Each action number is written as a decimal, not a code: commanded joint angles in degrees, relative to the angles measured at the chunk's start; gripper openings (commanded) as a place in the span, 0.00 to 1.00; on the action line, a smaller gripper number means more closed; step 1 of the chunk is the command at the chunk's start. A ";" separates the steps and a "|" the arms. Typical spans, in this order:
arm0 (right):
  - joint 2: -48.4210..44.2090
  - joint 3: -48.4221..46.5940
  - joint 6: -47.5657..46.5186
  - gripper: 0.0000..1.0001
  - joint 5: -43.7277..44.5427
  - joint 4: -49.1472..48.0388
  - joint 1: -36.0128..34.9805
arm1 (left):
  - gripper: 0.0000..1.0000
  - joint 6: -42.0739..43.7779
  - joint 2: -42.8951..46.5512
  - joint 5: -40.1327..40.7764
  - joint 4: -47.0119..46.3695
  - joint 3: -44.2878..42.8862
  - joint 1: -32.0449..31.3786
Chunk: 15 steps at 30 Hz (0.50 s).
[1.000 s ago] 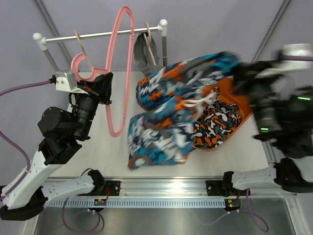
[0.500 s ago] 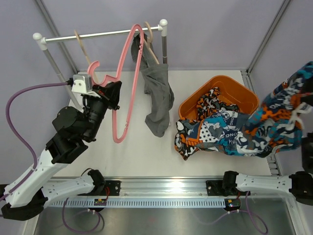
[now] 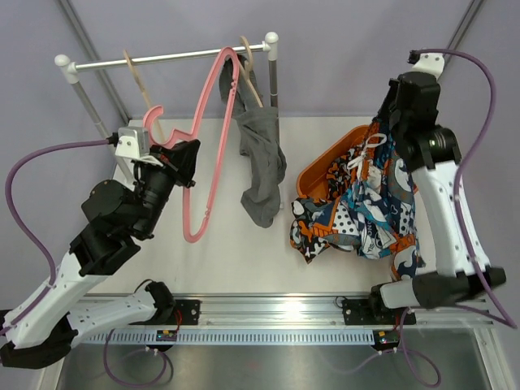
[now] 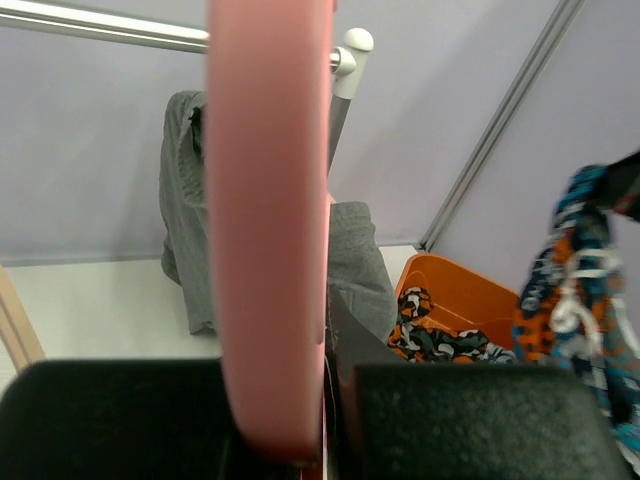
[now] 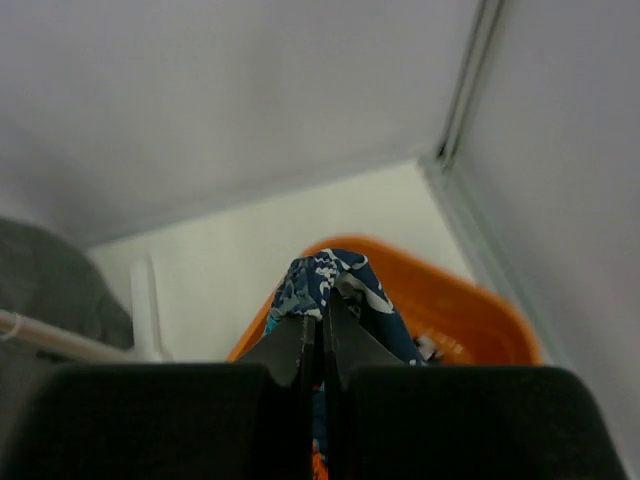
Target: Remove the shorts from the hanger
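My left gripper (image 3: 184, 159) (image 4: 285, 400) is shut on the bare pink hanger (image 3: 205, 154) (image 4: 268, 230), which is held up in front of the rail (image 3: 162, 58). The plain dark grey shorts (image 3: 262, 166) (image 4: 185, 200) hang from a wooden hanger (image 3: 248, 75) on that rail. My right gripper (image 3: 380, 134) (image 5: 322, 310) is raised above the orange bin (image 3: 333, 150) (image 5: 470, 320). It is shut on the blue-orange-white shorts (image 3: 374, 203) (image 5: 330, 275), which droop over the bin's front rim onto the table. The camouflage shorts (image 4: 440, 335) lie inside the bin.
A second wooden hanger (image 3: 134, 75) hangs bare at the rail's left end. The rail's posts (image 3: 273, 73) stand at the table's back. Frame uprights (image 3: 439, 65) rise at the back right, close behind the right arm.
The right arm swung the blue patterned shorts far right, then brought them back over the bin. The left gripper with the hanger barely shifted.
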State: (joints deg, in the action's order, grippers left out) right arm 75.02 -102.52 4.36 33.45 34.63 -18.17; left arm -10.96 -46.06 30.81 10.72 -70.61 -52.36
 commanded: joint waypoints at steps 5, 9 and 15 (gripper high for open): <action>16.98 4.49 19.88 0.00 -40.74 8.47 14.31 | 0.00 0.33 1.94 1.45 0.00 1.26 -0.02; 17.17 24.35 27.53 0.04 -50.28 -7.53 16.68 | 0.00 -1.07 1.33 2.49 3.23 0.65 0.06; 19.46 37.21 31.15 0.12 -51.83 -15.99 16.77 | 0.00 -6.26 -4.73 7.33 15.90 -7.25 0.59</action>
State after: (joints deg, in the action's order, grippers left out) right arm 96.23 -66.92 31.24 -13.47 27.20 -1.74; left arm -13.63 -48.05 34.22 21.34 -72.95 -52.27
